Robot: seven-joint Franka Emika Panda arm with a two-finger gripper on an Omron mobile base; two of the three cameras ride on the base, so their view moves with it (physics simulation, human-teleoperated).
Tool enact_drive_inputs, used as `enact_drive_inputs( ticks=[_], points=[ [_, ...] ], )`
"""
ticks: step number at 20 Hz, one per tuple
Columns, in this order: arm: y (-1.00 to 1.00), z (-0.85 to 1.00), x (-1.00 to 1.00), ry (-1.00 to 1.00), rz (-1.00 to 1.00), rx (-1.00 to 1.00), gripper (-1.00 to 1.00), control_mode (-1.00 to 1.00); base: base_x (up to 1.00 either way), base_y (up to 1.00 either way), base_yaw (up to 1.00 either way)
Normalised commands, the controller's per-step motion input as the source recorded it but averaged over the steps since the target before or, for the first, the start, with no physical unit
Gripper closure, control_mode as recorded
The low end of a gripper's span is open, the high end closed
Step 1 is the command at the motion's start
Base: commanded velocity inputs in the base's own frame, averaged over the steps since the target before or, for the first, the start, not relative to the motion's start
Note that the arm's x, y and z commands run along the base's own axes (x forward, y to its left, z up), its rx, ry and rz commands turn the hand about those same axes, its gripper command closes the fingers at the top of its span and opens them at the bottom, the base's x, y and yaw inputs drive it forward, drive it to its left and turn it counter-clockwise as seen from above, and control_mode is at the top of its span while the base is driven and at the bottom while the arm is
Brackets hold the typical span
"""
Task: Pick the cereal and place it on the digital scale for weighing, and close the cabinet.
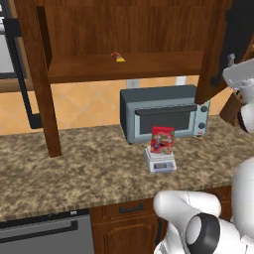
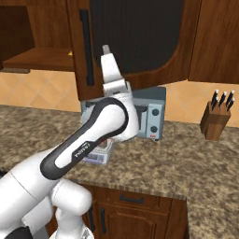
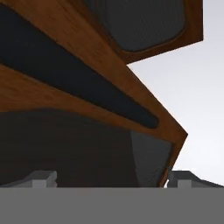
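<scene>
Glossy white rounded-shell arm [image 2: 70, 158] with dark charcoal joint bands, one curved black band bearing small white lettering along the forearm, a black disc cap at the base joint, and a pale grey hand.

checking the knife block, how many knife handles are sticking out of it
5, in two rows in the top of the knife block on the counter, right of the toaster oven; more could be hidden behind.

One cereal box [image 1: 162, 140], one digital scale [image 1: 160, 162], one toaster oven [image 1: 163, 115], one knife block [image 2: 216, 120], two open cabinet doors [image 2: 135, 42].
</scene>
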Motion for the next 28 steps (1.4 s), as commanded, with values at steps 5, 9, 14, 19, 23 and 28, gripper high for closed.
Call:
enact_drive_inputs(
  ticks=[5,9,14,19,23,28],
  points=[
    [0.81,-0.60,1.00,0.27,-0.32,-0.13,-1.00,-1.00,0.00,0.00,0.00],
    [0.37,-0.08,1.00,0.21,-0.11,-0.03,-1.00,-1.00,0.00,0.00,0.00],
    [0.09,-0.01,1.00,0.21,0.00,0.00,-1.00,-1.00,0.00,0.00,0.00],
    [0.01,-0.22,1.00,0.12,0.00,0.00,-1.00,-1.00,0.00,0.00,0.00],
    [0.00,-0.35,0.79,0.00,0.00,0.00,-1.00,-1.00,0.00,0.00,0.00],
    [0.00,-0.48,0.68,-0.03,0.00,0.00,-1.00,-1.00,0.00,0.00,0.00]
  ],
)
